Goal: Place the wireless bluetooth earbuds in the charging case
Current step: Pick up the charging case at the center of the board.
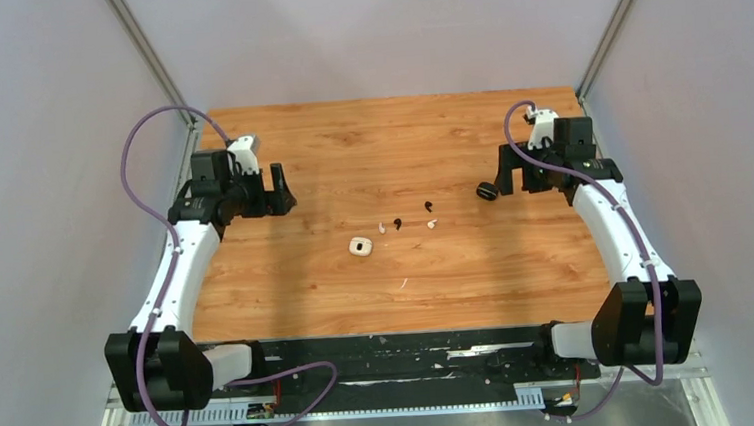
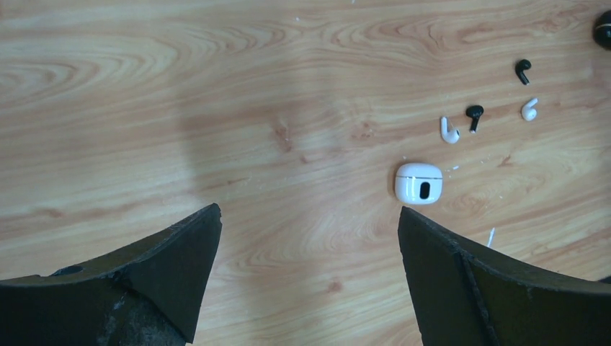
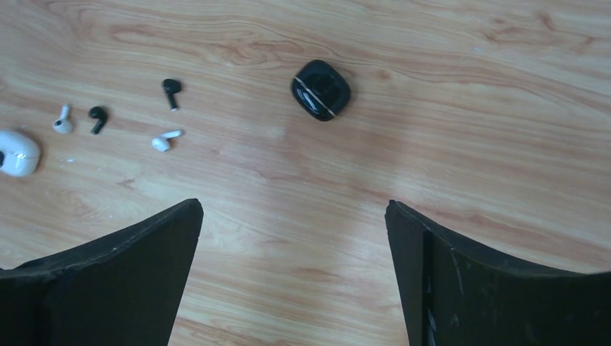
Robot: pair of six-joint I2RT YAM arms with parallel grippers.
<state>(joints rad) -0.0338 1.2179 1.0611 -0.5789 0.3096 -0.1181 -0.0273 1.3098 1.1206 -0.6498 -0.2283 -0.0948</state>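
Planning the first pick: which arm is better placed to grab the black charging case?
Right, I'd say. The black charging case lies close ahead of the open right gripper; the left gripper is farther off, nearer the white charging case.

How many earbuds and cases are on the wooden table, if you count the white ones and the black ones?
White stemmed plastic earbuds: 2
Black stemmed plastic earbuds: 2
White rounded plastic charging case: 1
Black glossy rounded charging case: 1
Total: 6
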